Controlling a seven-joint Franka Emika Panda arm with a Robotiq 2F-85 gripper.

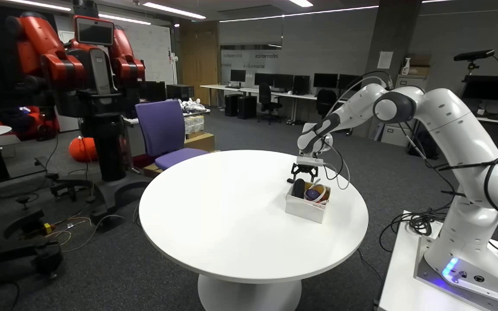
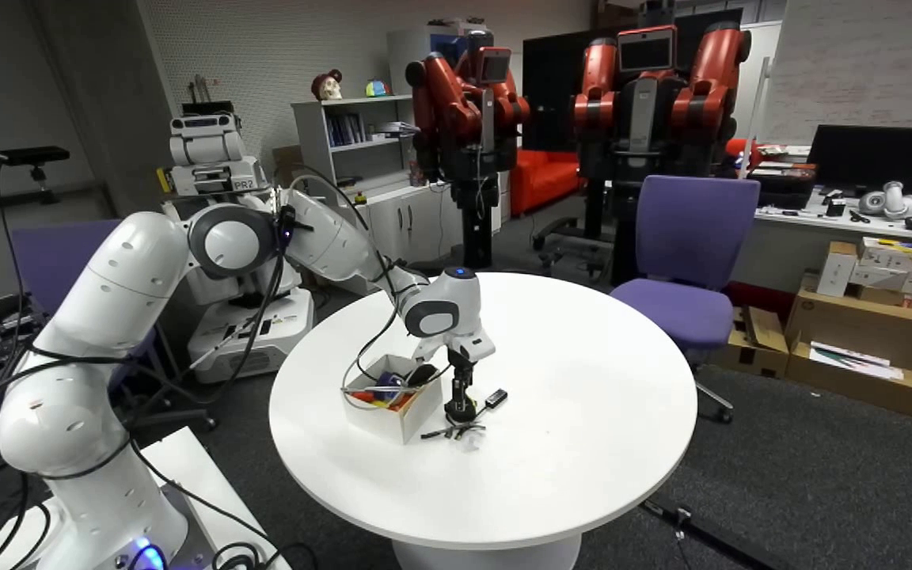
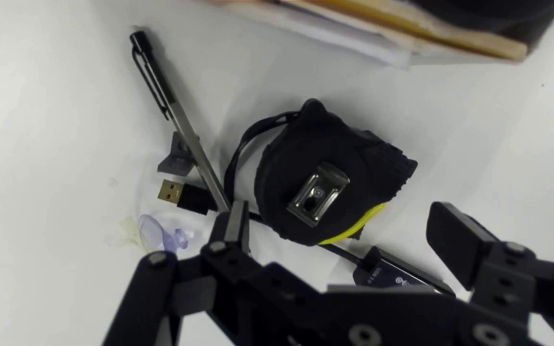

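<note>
On the table (image 2: 583, 443), right of the box (image 2: 383, 423) in an exterior view, black tape measure (image 3: 301, 158) lies flat, framed by the parted, empty jaws of the gripper (image 3: 342, 225). Likely dense, stiff, grippy; best held across its rounded sides, clear of strap (image 3: 250, 134).

Arm (image 1: 465, 125): glossy white, rounded segments, dotted grey in places. Dark grey rings (image 2: 266, 237) frame round white caps (image 2: 230, 245). Black cables (image 2: 84, 359) run strapped along the outside. Base (image 1: 469, 259): white, blue light strip (image 1: 450, 266), silvery metal plate (image 1: 422, 272) beneath. Small blue light (image 2: 460, 272) on the wrist (image 2: 464, 305). Fingers (image 3: 455, 245): matte black, blocky, on angular black links (image 3: 144, 298); silver screws (image 3: 217, 246) at the pivots; one shows a grey strip (image 3: 233, 227).
</note>
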